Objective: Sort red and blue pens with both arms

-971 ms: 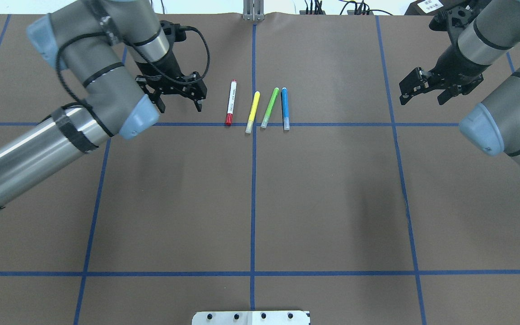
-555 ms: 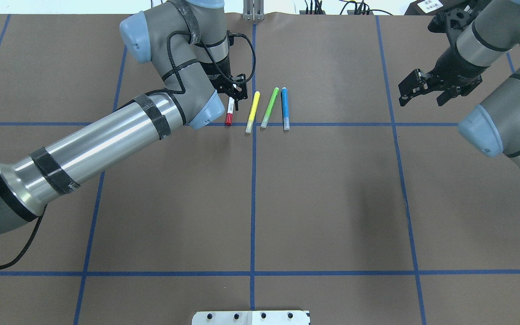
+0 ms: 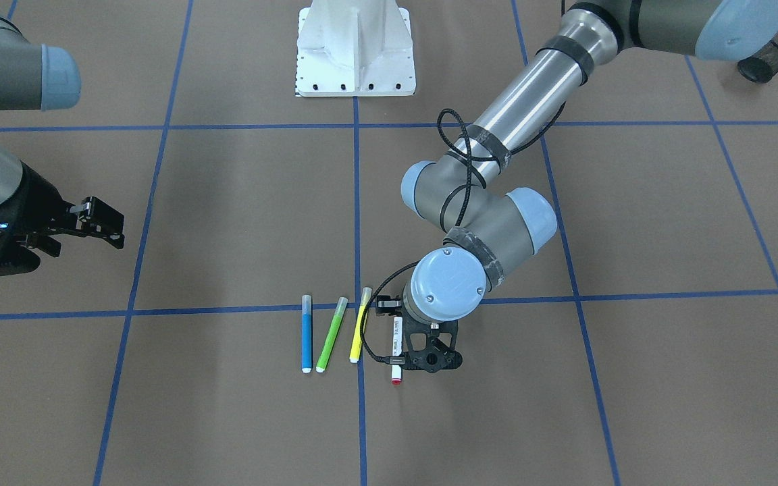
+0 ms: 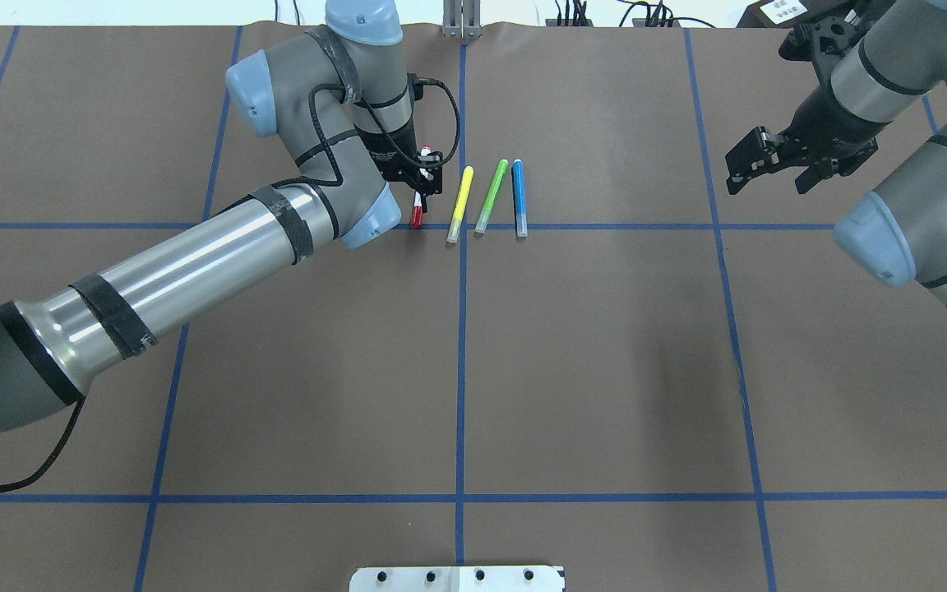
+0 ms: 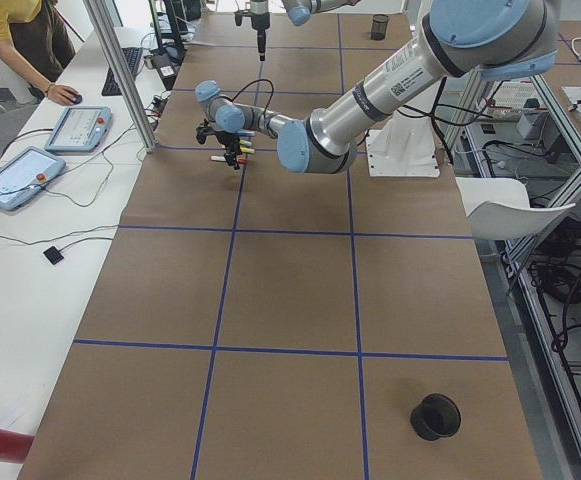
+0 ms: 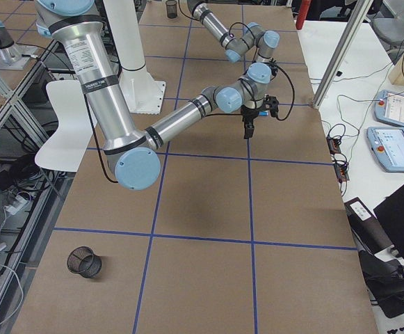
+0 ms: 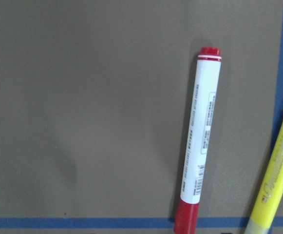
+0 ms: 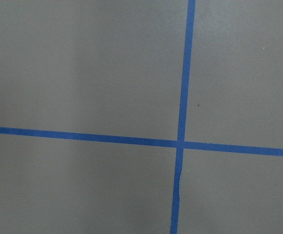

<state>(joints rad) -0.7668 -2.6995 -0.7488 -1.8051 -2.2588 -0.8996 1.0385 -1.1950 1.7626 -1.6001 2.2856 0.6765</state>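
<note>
The red pen (image 4: 417, 215), white-barrelled with a red cap, lies at the left end of a row of markers on the brown table. My left gripper (image 4: 422, 178) hangs directly over its middle, apparently open. The left wrist view shows the red pen (image 7: 200, 141) flat on the paper with no finger touching it. The blue pen (image 4: 518, 197) lies at the right end of the row. My right gripper (image 4: 768, 182) hovers open and empty well to the right of the blue pen (image 3: 306, 334), above bare paper.
A yellow highlighter (image 4: 460, 204) and a green highlighter (image 4: 491, 196) lie between the two pens. A black mesh cup (image 3: 767, 57) stands at the table's end on my left, and another mesh cup (image 6: 84, 261) at the end on my right. Blue tape lines grid the paper.
My left arm has swung in from the left, turned its wrist and come over the red pen. The right arm and all markers are where they were.
</note>
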